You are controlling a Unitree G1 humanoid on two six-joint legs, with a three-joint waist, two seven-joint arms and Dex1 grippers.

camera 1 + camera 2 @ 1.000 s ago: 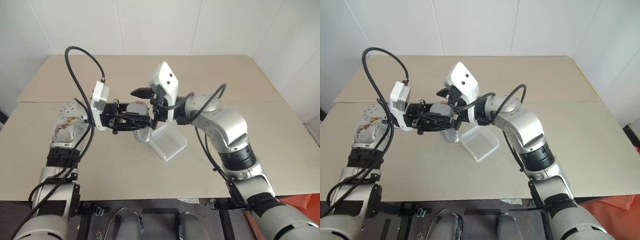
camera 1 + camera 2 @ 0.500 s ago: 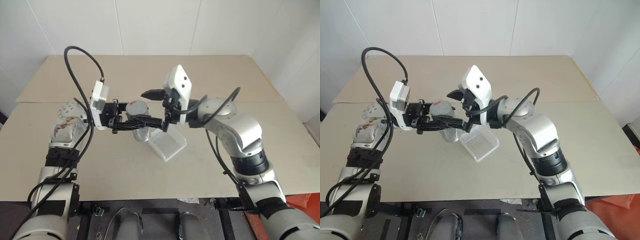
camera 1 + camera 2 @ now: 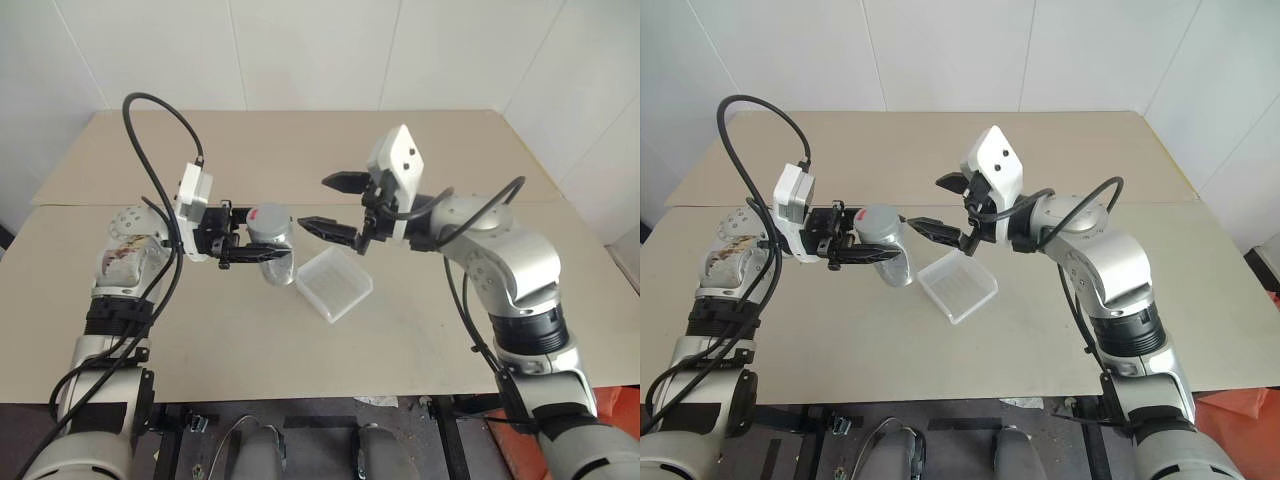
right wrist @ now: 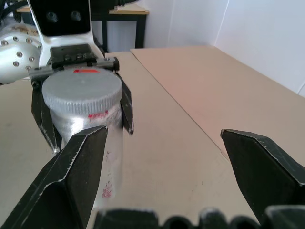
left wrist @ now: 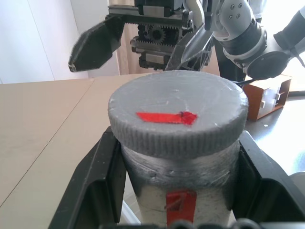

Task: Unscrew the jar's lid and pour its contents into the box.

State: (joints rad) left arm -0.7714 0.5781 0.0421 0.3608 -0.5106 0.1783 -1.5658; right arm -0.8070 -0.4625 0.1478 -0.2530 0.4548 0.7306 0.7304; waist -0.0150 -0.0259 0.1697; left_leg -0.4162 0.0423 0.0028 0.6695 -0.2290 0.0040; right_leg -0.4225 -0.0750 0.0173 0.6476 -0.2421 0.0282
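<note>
The small clear cylindrical jar (image 3: pixel 272 245) with its round grey ribbed screw lid (image 5: pixel 177 116) is clamped upright in the left gripper (image 3: pixel 248 247), above the table and beside the shallow translucent white plastic box (image 3: pixel 335 283). The lid is thus presented to the right gripper (image 3: pixel 327 203), whose jaws are spread wide and empty just clear of it, apparently so a fresh grip for unscrewing can be taken.

The jar (image 3: pixel 272 240) sits between the left tool's (image 3: pixel 262 244) closed fingers, raised above the table (image 3: pixel 200 330), the lid (image 5: pixel 177 114) on its top end, facing up. The right tool stands spread just beside the lid, apart from it. The box (image 3: pixel 335 284) lies on the table below and between both tools, seemingly near the jar's lower end.
</note>
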